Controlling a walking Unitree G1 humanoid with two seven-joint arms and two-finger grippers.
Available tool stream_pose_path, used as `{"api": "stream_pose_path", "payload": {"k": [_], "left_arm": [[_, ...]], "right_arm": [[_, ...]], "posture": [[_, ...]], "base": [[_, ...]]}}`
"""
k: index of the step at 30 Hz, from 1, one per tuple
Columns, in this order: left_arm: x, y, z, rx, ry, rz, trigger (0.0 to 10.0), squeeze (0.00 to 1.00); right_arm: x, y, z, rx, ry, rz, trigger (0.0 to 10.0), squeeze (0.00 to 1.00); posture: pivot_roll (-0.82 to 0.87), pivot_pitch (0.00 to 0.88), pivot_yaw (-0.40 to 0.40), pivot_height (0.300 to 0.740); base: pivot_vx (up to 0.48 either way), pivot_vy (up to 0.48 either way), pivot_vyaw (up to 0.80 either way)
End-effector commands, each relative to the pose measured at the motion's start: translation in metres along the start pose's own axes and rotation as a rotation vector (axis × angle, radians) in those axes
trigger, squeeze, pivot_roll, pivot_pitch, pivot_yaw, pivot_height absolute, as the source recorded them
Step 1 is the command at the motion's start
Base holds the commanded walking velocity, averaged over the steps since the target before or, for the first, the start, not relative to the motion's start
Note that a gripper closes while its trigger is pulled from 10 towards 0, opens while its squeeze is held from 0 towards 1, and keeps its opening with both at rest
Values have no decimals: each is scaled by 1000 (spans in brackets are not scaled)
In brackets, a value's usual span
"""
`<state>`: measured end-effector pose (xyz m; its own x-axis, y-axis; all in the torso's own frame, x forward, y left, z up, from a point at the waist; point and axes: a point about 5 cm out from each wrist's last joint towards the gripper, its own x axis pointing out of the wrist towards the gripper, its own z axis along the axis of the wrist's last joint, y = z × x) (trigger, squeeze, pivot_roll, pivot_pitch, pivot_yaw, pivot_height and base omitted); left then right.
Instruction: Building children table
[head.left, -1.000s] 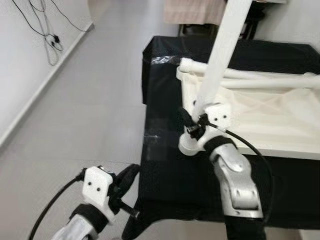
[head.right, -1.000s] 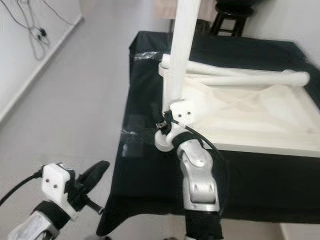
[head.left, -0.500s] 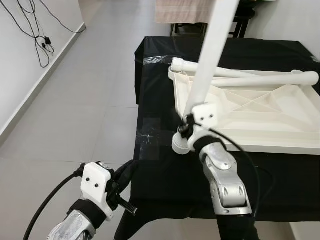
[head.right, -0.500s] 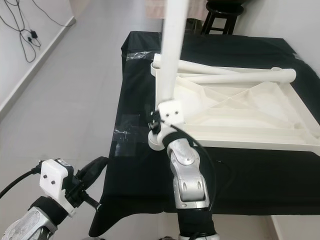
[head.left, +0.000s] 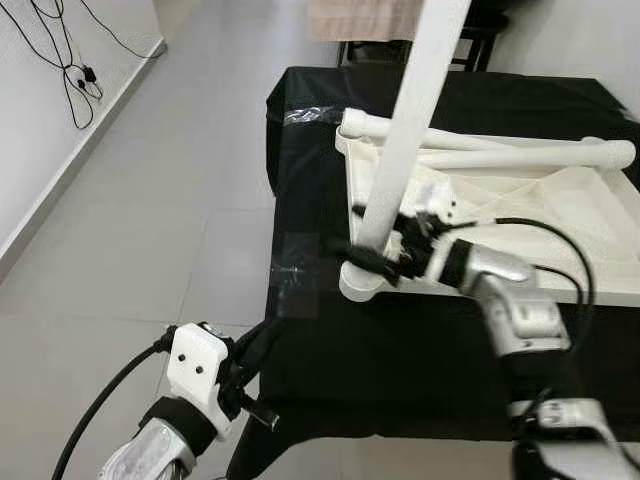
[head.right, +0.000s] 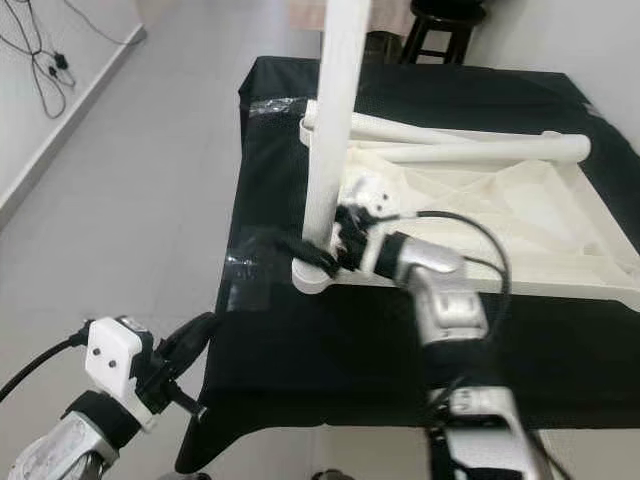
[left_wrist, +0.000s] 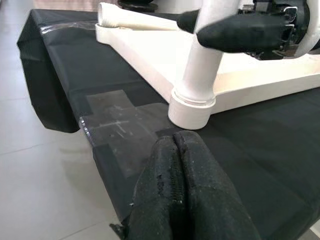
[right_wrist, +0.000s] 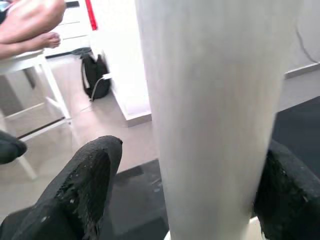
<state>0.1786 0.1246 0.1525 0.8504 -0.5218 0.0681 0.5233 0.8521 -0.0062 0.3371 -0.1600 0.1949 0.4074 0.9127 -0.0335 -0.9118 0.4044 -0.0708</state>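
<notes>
Right gripper (head.right: 318, 250): you have its fingers open round the upright leg (head.right: 333, 130) at the tabletop's (head.right: 520, 215) near-left corner socket. Your left gripper (head.left: 262, 342) hangs pinched together just off the cloth's (head.left: 400, 340) near-left edge.

A: What forms the right arm (head.left: 510, 310)?
B: Silver, glossy rounded metal segments; a thin black cable loops over them; a black band rings the wrist behind the right gripper (head.left: 372, 262), whose long fingers are black and matte.

A: And the left arm (head.left: 150, 455)?
B: A silver forearm ending in a black textured cuff; above it, a white boxy housing with two small dark screws, a black cable trailing from it, then the left gripper (left_wrist: 177, 172), its black fingers coarse-textured.
</notes>
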Motion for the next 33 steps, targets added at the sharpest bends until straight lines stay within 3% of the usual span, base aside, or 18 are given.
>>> {"api": "stream_pose_path", "payload": {"k": [1, 3, 4, 5, 6, 10, 20, 22, 23, 24, 25, 27, 28, 30, 33], "left_arm": [[-1, -2, -6, -12, 29, -1, 10000, 0], [-1, -2, -5, -12, 28, -1, 10000, 0], [-1, -2, -5, -13, 28, -1, 10000, 0], [-1, -2, -5, -13, 28, -1, 10000, 0], [-1, -3, -5, -13, 28, -1, 10000, 0], [-2, -3, -5, -13, 28, -1, 10000, 0], [-3, -2, -5, -13, 28, 1, 10000, 0], [-4, -2, -5, -13, 28, 2, 10000, 0], [-6, -1, -4, -12, 28, 3, 10000, 0], [-6, -1, -4, -12, 28, 3, 10000, 0], [-6, 1, -3, -12, 28, 3, 10000, 0], [-8, 3, -3, -11, 29, 5, 10000, 0], [-8, 4, -3, -9, 30, 5, 10000, 0], [-7, 5, -3, -7, 30, 5, 10000, 0], [-6, 5, -4, -6, 31, 5, 10000, 0]], "right_arm": [[3, 1, -1, -12, 9, 26, 10000, 0], [3, -12, 5, 28, -22, -23, 10000, 0], [1, -19, 5, 45, -33, -62, 4353, 0], [1, -19, 5, 45, -33, -62, 4353, 0], [-1, -23, 4, 63, -44, -94, 0, 0], [-5, -28, 0, 83, -59, -97, 0, 0], [-28, -20, -16, 115, -86, -83, 0, 0], [-26, -11, -28, 71, -11, -186, 0, 0], [-16, -3, -36, 15, 73, -385, 0, 0], [-16, -3, -36, 15, 73, -385, 0, 0], [-10, 3, -39, -36, 114, -536, 0, 0], [-4, 41, -54, 80, 149, -910, 0, 0], [2, 56, -55, 36, 153, -947, 0, 0], [10, 69, -52, -54, 142, -932, 0, 0], [9, 55, -53, 18, 120, -932, 0, 0]], "posture": [[159, 137, -83, 740], [160, 138, -83, 740], [162, 138, -85, 740], [162, 138, -85, 740], [164, 140, -86, 740], [166, 142, -85, 740], [156, 149, -84, 740], [150, 153, -87, 740], [147, 161, -87, 740], [147, 161, -87, 740], [143, 164, -84, 740], [114, 170, -66, 740], [119, 167, -58, 740], [117, 165, -54, 740], [118, 157, -58, 740]], "base": [[0, 0, 0], [0, 0, 0], [0, 0, 0], [0, 0, 0], [0, 0, 0], [0, 0, 0], [0, 0, 0], [0, 0, 0], [0, 0, 0], [0, 0, 0], [0, 0, 0], [0, 0, 0], [0, 0, 0], [0, 0, 0], [0, 0, 0]]}}
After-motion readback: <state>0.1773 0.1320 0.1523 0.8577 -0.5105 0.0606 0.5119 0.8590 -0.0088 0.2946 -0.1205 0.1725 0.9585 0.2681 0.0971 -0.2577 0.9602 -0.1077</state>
